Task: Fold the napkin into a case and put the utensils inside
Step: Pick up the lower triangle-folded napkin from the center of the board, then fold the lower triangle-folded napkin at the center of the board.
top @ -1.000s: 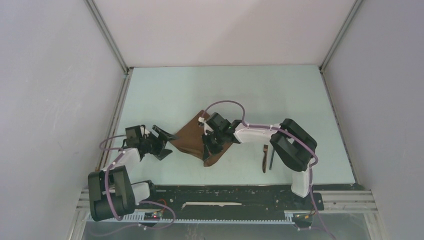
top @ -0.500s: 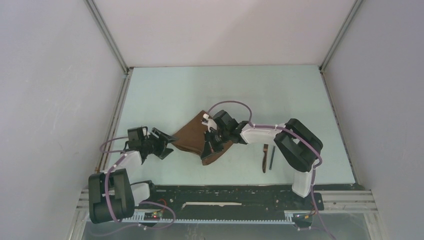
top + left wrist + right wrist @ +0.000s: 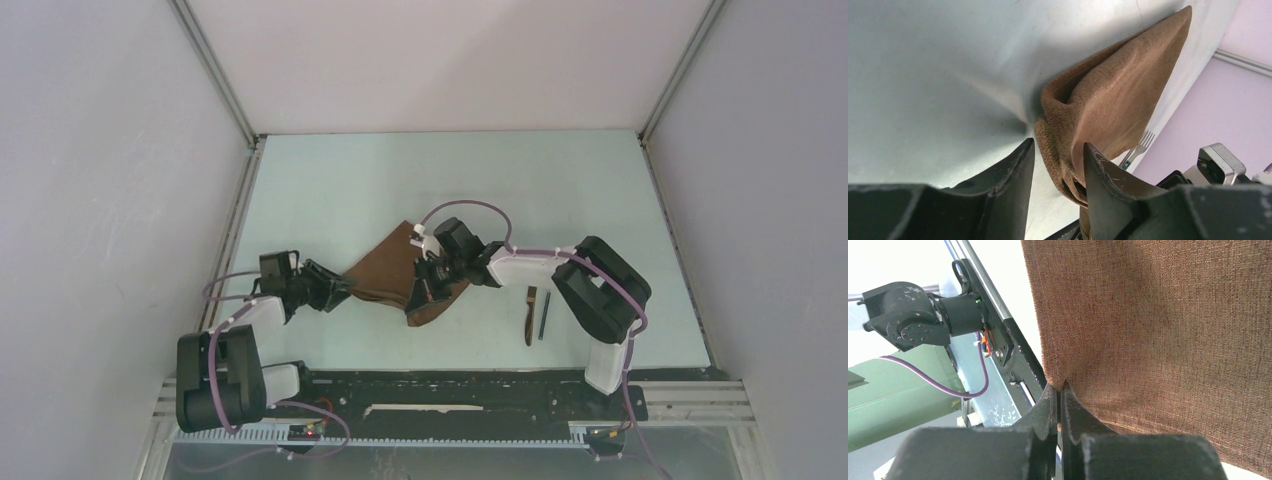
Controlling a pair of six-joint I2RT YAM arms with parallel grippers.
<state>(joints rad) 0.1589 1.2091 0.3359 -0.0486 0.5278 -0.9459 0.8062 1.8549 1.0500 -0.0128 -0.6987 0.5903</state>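
Observation:
The brown napkin (image 3: 385, 272) lies folded in layers mid-table, a broad tapering shape; no narrow case shows. My left gripper (image 3: 343, 290) is at its left corner. In the left wrist view the layered napkin (image 3: 1118, 100) edge sits between the jaws of the left gripper (image 3: 1058, 143), the right finger (image 3: 1098, 165) touching cloth and a gap on the other side. My right gripper (image 3: 1060, 385) is shut on the napkin (image 3: 1158, 315) edge, pinching the cloth near the right gripper (image 3: 425, 287) at the fold's near right. The utensils, a brown-handled knife (image 3: 529, 316) and a thin dark piece (image 3: 542, 313), lie to the right.
A fork head (image 3: 1143, 142) shows past the cloth in the left wrist view. The right arm's forearm (image 3: 520, 265) hangs above the table just behind the utensils. Side walls (image 3: 120, 200) stand close on both sides, and a black rail (image 3: 450, 395) runs along the near edge.
My left gripper stayed at the napkin's left corner and its jaws narrowed around the cloth. The right gripper rose slightly, still pinching the napkin.

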